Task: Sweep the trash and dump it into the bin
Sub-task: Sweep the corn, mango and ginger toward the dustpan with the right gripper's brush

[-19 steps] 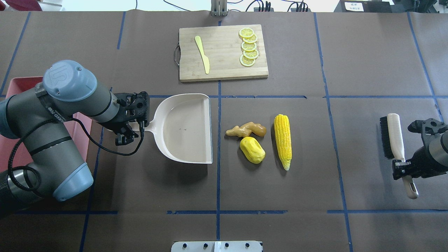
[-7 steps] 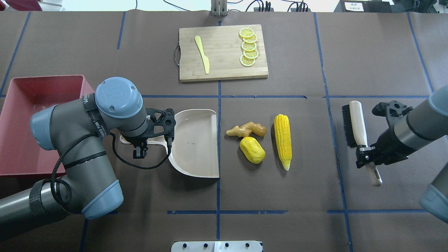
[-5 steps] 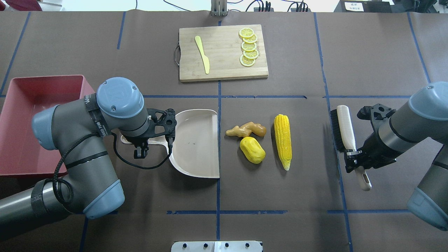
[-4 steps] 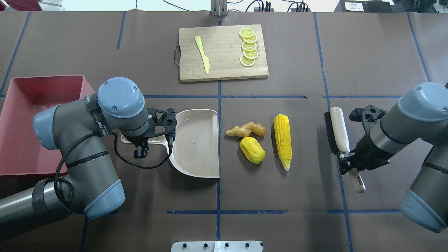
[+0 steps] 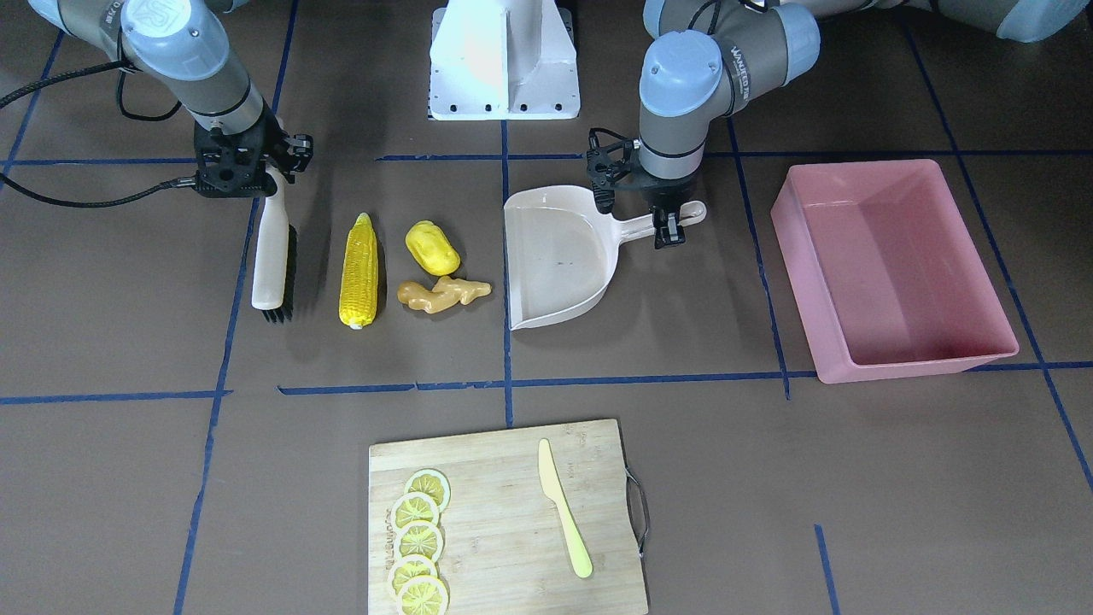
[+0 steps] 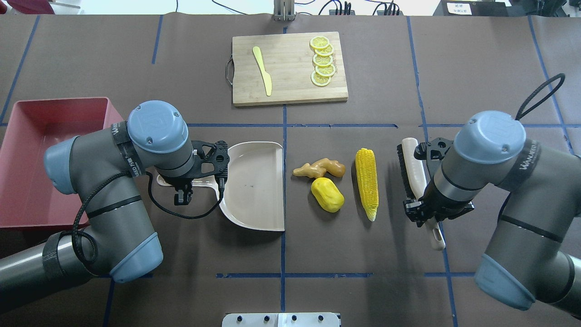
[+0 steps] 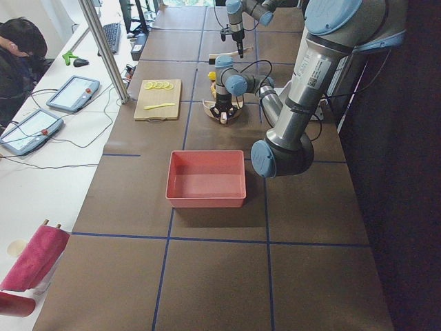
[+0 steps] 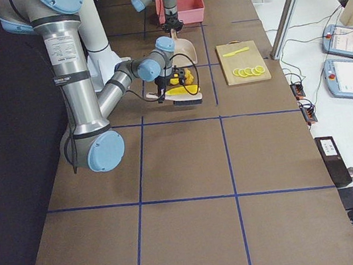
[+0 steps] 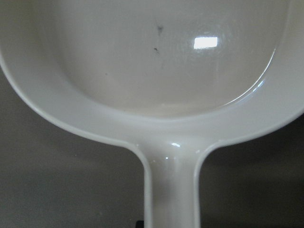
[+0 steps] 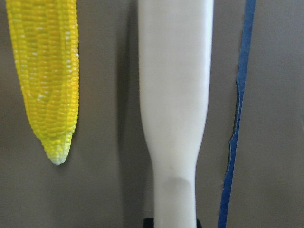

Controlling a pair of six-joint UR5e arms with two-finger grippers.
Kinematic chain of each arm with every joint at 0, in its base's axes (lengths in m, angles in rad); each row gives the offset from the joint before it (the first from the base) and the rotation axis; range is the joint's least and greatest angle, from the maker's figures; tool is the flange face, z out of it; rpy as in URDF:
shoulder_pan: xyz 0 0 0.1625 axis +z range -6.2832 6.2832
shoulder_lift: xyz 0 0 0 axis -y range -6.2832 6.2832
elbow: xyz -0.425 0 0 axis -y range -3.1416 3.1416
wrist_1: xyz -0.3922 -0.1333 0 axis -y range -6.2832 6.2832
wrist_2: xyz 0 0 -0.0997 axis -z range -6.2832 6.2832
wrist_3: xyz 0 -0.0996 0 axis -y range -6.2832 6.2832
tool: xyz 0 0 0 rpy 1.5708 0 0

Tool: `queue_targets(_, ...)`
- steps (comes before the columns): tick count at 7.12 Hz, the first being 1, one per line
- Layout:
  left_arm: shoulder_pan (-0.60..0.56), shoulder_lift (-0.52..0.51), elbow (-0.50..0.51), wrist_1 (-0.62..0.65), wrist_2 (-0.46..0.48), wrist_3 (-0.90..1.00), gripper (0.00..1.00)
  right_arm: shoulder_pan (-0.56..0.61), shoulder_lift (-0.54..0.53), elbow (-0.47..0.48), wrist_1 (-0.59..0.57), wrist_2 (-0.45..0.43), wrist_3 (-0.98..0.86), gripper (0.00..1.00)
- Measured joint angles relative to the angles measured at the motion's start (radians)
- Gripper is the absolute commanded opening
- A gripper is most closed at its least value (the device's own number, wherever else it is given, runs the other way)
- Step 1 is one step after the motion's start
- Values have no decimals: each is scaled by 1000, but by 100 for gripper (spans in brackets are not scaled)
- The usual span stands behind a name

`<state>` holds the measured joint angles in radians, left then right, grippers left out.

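Beside the ribbed yellow corn cob (image 6: 366, 183), right pincer (image 6: 422, 213) clamping brush (image 6: 411, 158), left pincer (image 5: 670, 218) clamping dustpan (image 6: 254, 190)

Brush–corn: a narrow bare strip was seen between the brush (image 6: 414, 164) and the corn (image 6: 366, 181).
Corn–dustpan: the way was blocked by the ginger (image 6: 319, 168) and the oval piece (image 6: 327, 194), lying close together.
Dustpan (image 6: 254, 186) mouth: a small bare gap was seen before it.
Dustpan–bin (image 6: 32, 159): the stretch was overhung by the left arm (image 6: 113, 181).
Board (image 6: 290, 86): it was set well apart.
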<state>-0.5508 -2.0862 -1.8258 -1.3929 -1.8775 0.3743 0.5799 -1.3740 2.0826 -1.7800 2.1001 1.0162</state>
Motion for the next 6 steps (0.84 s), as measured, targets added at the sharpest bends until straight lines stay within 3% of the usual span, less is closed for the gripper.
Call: queue_targets(6,-1,-23,38,2,0,0,0,-52,43,-7,-47,-51,-7,0)
